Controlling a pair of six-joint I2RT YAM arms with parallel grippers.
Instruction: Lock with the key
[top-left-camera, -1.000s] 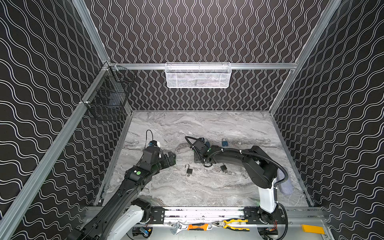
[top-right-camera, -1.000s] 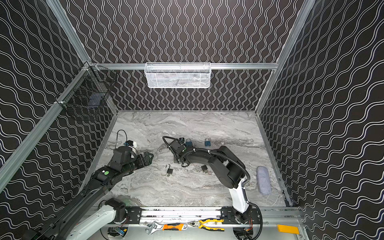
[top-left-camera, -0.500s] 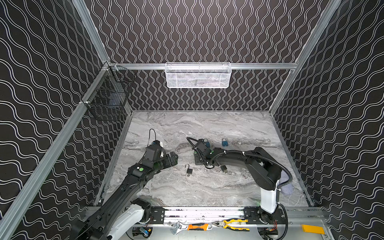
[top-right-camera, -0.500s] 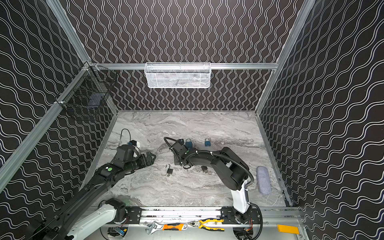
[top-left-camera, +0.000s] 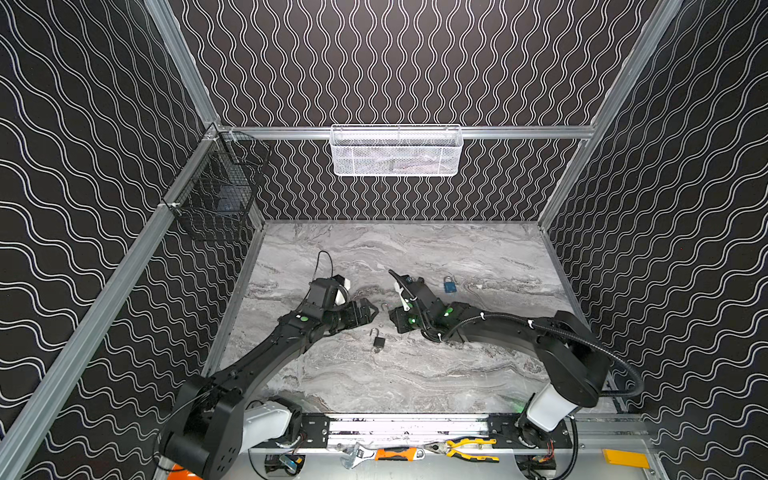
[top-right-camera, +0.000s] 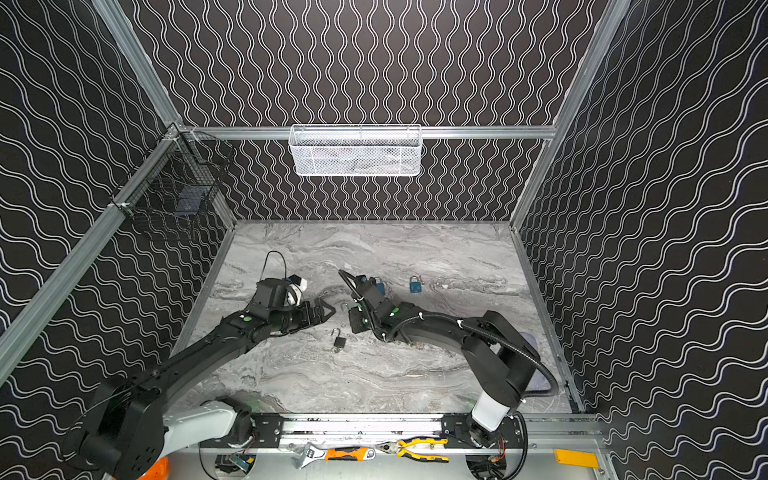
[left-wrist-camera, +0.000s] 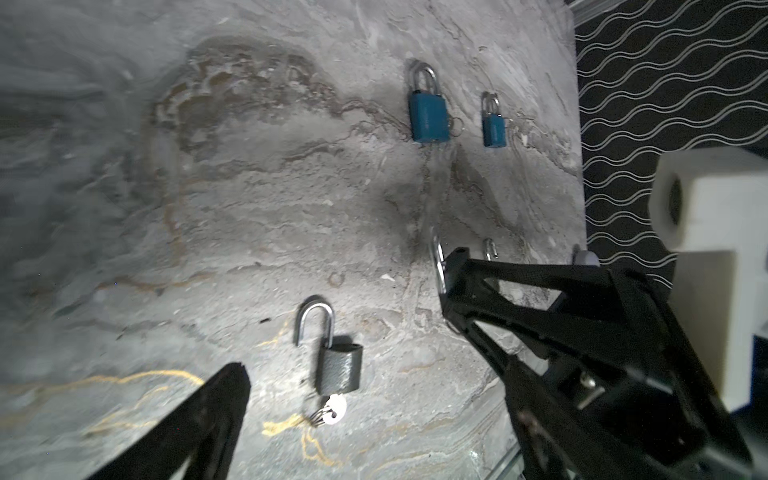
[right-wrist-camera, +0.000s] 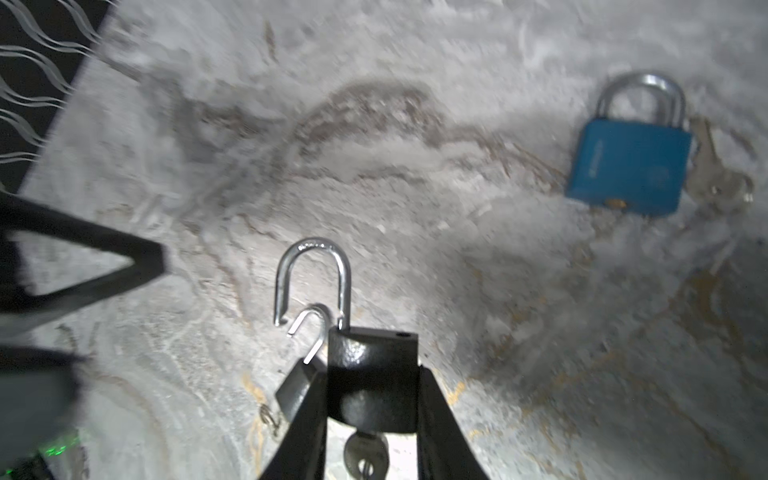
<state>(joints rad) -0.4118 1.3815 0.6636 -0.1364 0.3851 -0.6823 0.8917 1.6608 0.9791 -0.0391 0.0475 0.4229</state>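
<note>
A robotics lab test cell is showing here: aluminium framing is boxing in black wavy-patterned walls. A left arm and a right arm are sitting mounted on a rail at the edge of a marble-look counter. A white mesh basket and a black wire basket are hanging from the frame, and a wrench and pliers are lying in front.

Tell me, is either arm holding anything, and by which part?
Yes. The right arm's jaws clamp a black padlock by its body, open shackle sticking out ahead, key in its base. The left arm's jaws stand open and empty.
</note>
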